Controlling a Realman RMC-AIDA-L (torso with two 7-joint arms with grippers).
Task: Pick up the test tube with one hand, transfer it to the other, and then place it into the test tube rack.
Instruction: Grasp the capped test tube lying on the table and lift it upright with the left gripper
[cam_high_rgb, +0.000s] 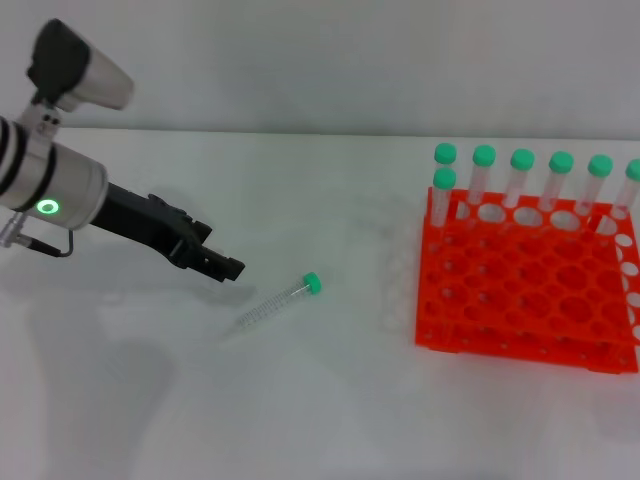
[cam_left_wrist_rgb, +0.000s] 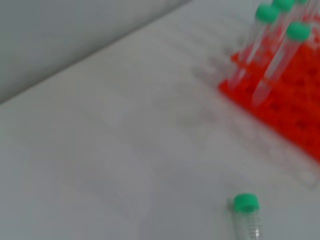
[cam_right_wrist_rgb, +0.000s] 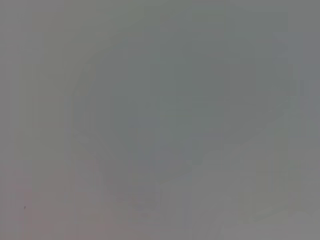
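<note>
A: How far along is this?

B: Barely started, by my reading. The test tube (cam_high_rgb: 278, 303) lies on its side on the white surface (cam_high_rgb: 300, 400), near the middle of the head view, its green cap pointing toward 2 o'clock. Nothing touches it.

A: And the left end effector (cam_high_rgb: 222, 265)?

B: It hangs just beside the tube, at about 10 o'clock from it, angled down toward the clear end. A small gap separates the tips from the tube. Whether its fingers are apart or together, I cannot tell; they read as one dark block from here.

A: The wrist camera helps?

B: Only a little. The left wrist view shows the tube's green cap (cam_left_wrist_rgb: 246, 202) close by and the rack beyond, but no fingers.

A: The right end effector?

B: Not visible in the head view, and the right wrist view shows only a blank grey field.

A: So what remains?

B: Everything, I judge: the pickup, the hand-over to the other arm, and the placement. The test tube rack (cam_high_rgb: 525, 290) sits at 3 o'clock from the tube, well apart, with green-capped tubes (cam_high_rgb: 522, 175) standing along its far row and many holes free.
</note>
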